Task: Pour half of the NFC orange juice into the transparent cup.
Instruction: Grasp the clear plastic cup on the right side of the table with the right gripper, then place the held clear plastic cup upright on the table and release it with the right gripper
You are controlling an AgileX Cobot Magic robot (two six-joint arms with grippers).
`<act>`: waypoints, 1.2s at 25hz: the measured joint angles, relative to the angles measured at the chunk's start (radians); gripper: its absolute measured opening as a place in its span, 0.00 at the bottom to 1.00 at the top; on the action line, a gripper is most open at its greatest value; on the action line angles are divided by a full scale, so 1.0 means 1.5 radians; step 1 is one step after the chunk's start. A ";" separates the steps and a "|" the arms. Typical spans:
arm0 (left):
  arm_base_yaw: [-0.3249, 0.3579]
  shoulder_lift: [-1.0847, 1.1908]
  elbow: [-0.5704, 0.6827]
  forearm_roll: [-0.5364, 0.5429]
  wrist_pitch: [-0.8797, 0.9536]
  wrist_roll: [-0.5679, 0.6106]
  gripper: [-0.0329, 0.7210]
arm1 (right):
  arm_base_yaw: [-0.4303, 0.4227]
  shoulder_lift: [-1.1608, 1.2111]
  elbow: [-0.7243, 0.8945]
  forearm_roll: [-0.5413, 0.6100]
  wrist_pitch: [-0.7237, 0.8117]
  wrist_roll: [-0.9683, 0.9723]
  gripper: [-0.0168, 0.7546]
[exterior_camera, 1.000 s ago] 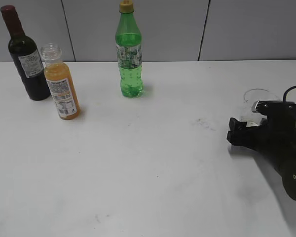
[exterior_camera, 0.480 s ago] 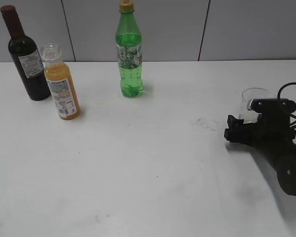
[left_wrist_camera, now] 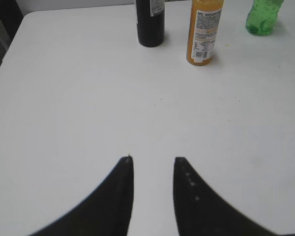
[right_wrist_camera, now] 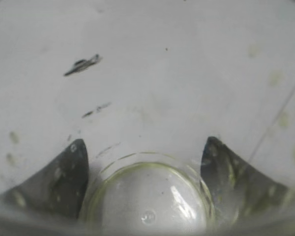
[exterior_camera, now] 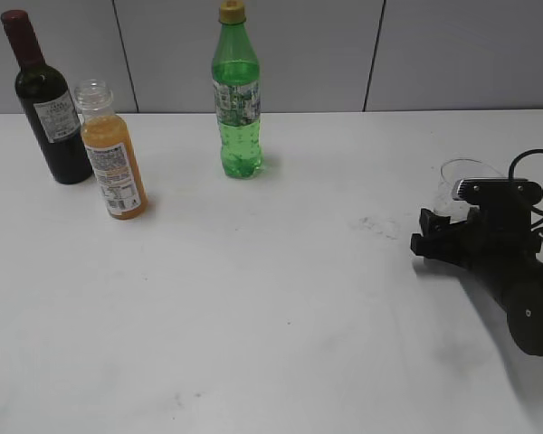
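A: Where is the small clear plastic bottle of cloudy orange juice [exterior_camera: 112,154]?

B: Upright and uncapped at the far left of the white worktop [exterior_camera: 271,307], just beside the dark glass wine bottle [exterior_camera: 47,101]. The tall green plastic soda bottle [exterior_camera: 238,95] stands well apart, nearer the middle.

A: And the clear, colourless tapered tumbler [exterior_camera: 462,185]?

B: At the right edge, upright. The right gripper [exterior_camera: 427,237] sits low around it; in the right wrist view the tumbler's base [right_wrist_camera: 147,196] lies between the two dark fingers [right_wrist_camera: 59,179].

A: Do the jaws hold it?

B: They stand wide on either side; whether they touch the glass, I cannot tell.

A: The left gripper [left_wrist_camera: 152,164]?

B: Its jaws are partly open over bare worktop, holding nothing.
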 joint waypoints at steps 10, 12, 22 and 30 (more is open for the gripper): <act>0.000 0.000 0.000 0.000 0.000 0.000 0.35 | 0.000 -0.014 0.010 -0.090 0.006 -0.026 0.72; 0.000 0.000 0.000 0.000 0.000 0.000 0.35 | 0.000 -0.022 0.013 -0.148 0.007 -0.037 0.72; 0.000 0.000 0.000 0.000 0.000 0.000 0.35 | 0.000 -0.053 -0.015 -0.457 0.009 -0.046 0.72; 0.000 0.000 0.000 0.000 0.000 0.000 0.35 | 0.000 -0.053 -0.108 -0.754 0.009 0.040 0.72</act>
